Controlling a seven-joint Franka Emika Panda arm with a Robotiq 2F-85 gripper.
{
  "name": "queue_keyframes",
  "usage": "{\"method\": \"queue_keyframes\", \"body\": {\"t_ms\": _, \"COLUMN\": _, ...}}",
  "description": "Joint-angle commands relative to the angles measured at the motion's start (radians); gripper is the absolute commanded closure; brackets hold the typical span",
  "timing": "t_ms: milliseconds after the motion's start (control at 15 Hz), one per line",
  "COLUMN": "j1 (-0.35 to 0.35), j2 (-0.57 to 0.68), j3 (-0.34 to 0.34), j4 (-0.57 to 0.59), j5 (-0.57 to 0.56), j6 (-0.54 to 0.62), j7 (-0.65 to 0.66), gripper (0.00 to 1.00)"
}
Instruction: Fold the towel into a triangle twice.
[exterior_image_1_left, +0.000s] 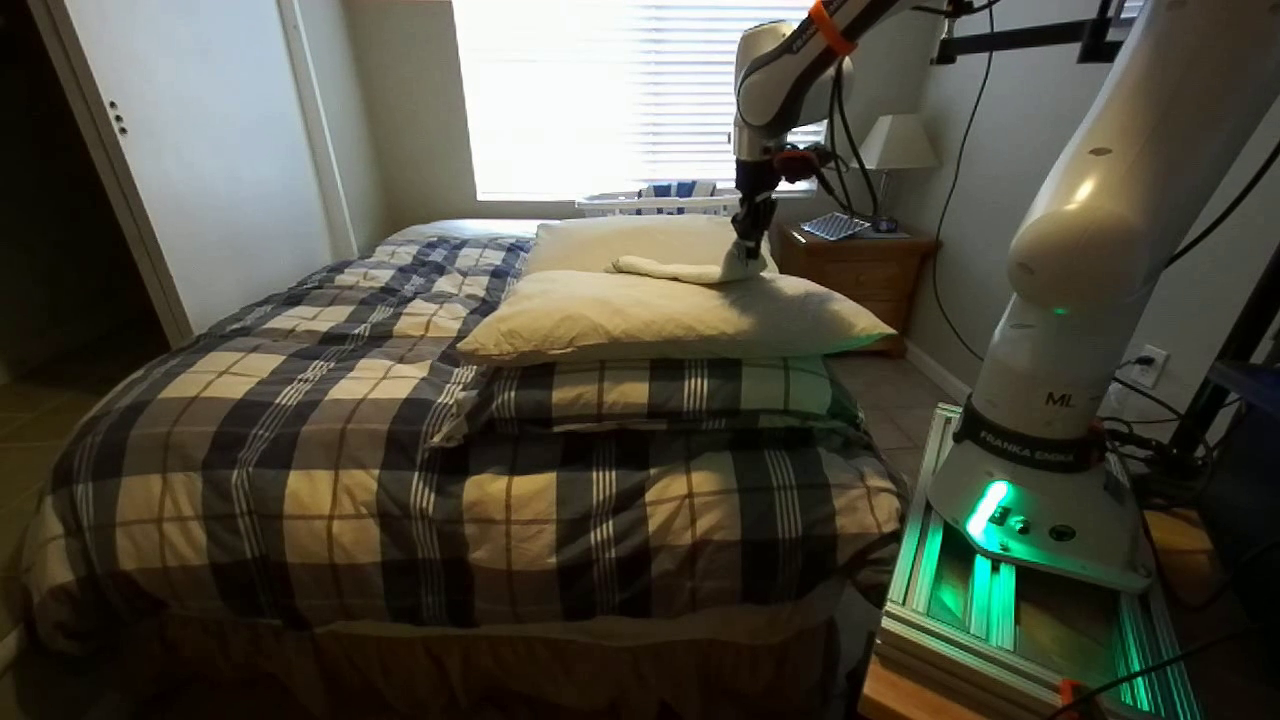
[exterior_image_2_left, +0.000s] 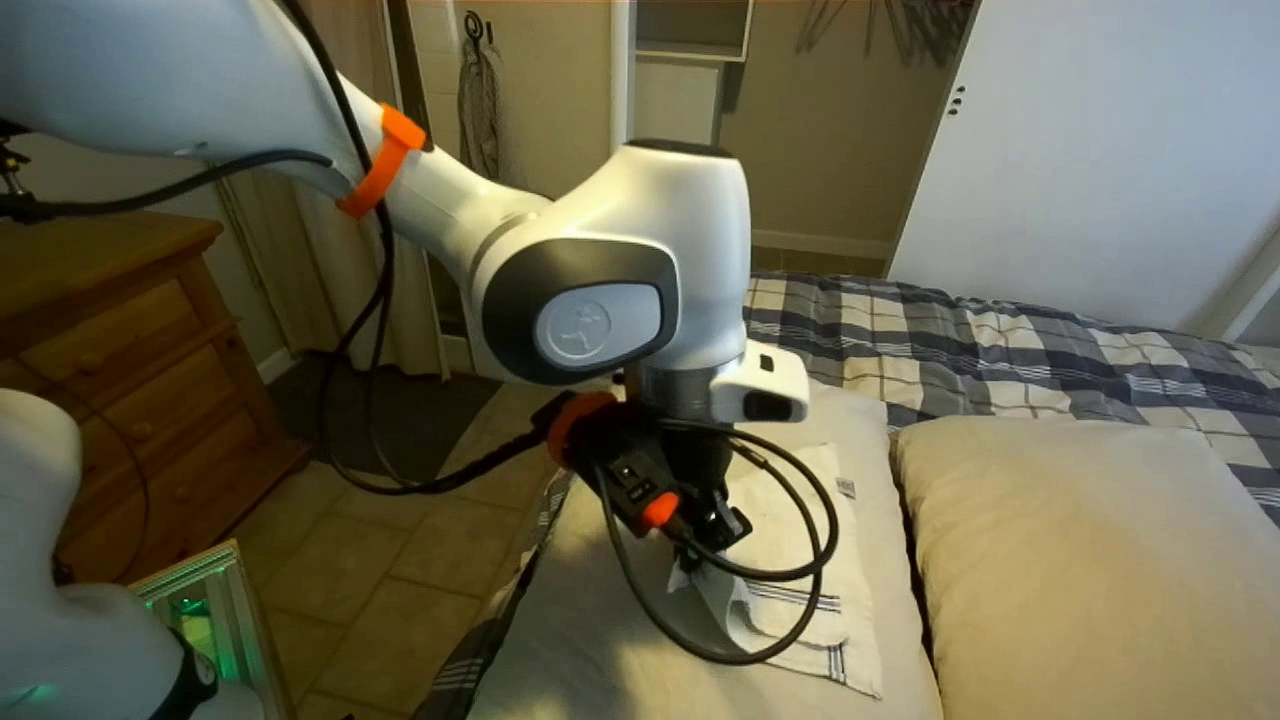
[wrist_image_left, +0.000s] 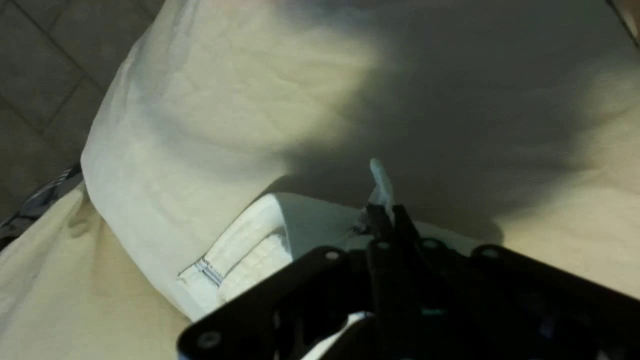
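Observation:
The towel (exterior_image_2_left: 852, 610) is a thin cream-white cloth with dark blue stripes, lying on the front pillow (exterior_image_1_left: 640, 318). It also shows in an exterior view as a pale low strip (exterior_image_1_left: 670, 270). My gripper (wrist_image_left: 391, 212) is shut on a bit of the towel, and a small tip of cloth sticks out past the fingertips. In the wrist view the towel (wrist_image_left: 317, 220) curves up and over near the jaws, with a striped edge flat on the pillow at left. In the exterior views my gripper (exterior_image_1_left: 748, 250) is just above the pillow at the towel's near side (exterior_image_2_left: 690, 562). The arm and cables hide part of the towel.
A second cream pillow (exterior_image_2_left: 1090, 560) lies beside the front one. Both are on a bed with a plaid bedspread (exterior_image_1_left: 330, 480). A white laundry basket (exterior_image_1_left: 610, 208) stands behind, and a wooden nightstand (exterior_image_1_left: 870, 275) with a lamp (exterior_image_1_left: 898, 145) is beside the bed.

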Motion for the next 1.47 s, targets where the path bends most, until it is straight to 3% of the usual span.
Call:
{"method": "queue_keyframes", "body": {"t_ms": 0, "j1": -0.006, "j2": 0.014, "j3": 0.008, "j4": 0.029, "j5": -0.031, "j6": 0.081, "j7": 0.039, "gripper": 0.99}}
{"method": "queue_keyframes", "body": {"t_ms": 600, "j1": -0.002, "j2": 0.121, "j3": 0.023, "j4": 0.080, "j5": -0.072, "j6": 0.345, "j7": 0.077, "gripper": 0.99}}
{"method": "queue_keyframes", "body": {"t_ms": 1200, "j1": 0.035, "j2": 0.259, "j3": 0.030, "j4": 0.178, "j5": -0.066, "j6": 0.482, "j7": 0.095, "gripper": 0.99}}
{"method": "queue_keyframes", "body": {"t_ms": 1267, "j1": 0.040, "j2": 0.270, "j3": 0.030, "j4": 0.185, "j5": -0.062, "j6": 0.486, "j7": 0.093, "gripper": 0.95}}
{"method": "queue_keyframes", "body": {"t_ms": 1333, "j1": 0.044, "j2": 0.280, "j3": 0.032, "j4": 0.193, "j5": -0.051, "j6": 0.483, "j7": 0.085, "gripper": 0.70}}
{"method": "queue_keyframes", "body": {"t_ms": 1400, "j1": 0.050, "j2": 0.290, "j3": 0.029, "j4": 0.199, "j5": -0.057, "j6": 0.490, "j7": 0.092, "gripper": 0.70}}
